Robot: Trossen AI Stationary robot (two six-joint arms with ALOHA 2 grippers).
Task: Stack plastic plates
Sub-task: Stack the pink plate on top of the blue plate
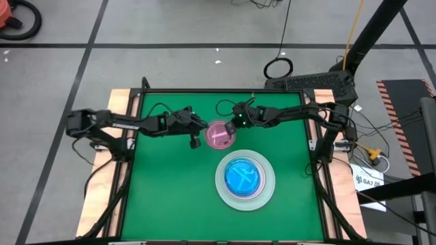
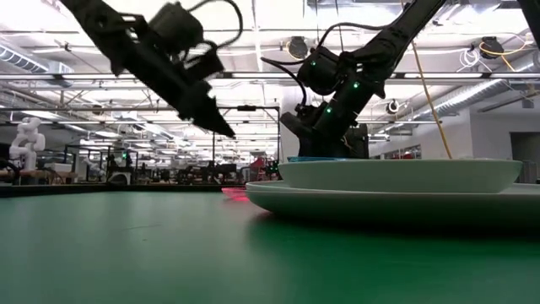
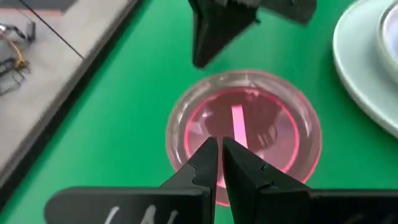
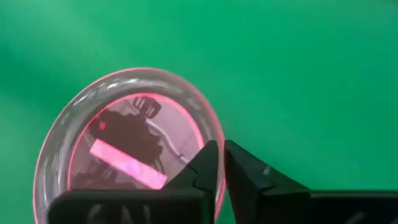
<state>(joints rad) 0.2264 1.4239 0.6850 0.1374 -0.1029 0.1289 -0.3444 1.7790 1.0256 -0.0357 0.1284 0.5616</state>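
A small clear pink plate (image 1: pixel 219 135) lies flat on the green mat between my two grippers; it also shows in the left wrist view (image 3: pixel 245 124) and the right wrist view (image 4: pixel 124 143). My left gripper (image 1: pixel 195 141) is shut and hangs above the plate's left rim, raised well off the mat in the low view (image 2: pixel 226 128). My right gripper (image 1: pixel 234 124) is shut at the plate's far right rim (image 4: pixel 222 158). Nearer the front stands a stack (image 1: pixel 245 178): a teal plate on a pale plate on a large grey plate (image 2: pixel 396 201). My right gripper has its shut fingertips (image 4: pixel 211 155) right at the pink plate's rim (image 4: pixel 208 127), coming slanting down from the far right. The fingers cover the spot, so I cannot tell whether they touch the rim. My left gripper touches nothing.
The stack of plates (image 3: pixel 367 62) sits a short way toward the near edge from the pink plate. Wooden boards (image 1: pixel 112 136) border the mat (image 1: pixel 163 197) on both sides. Bare mat lies to the left of the stack and near the front edge.
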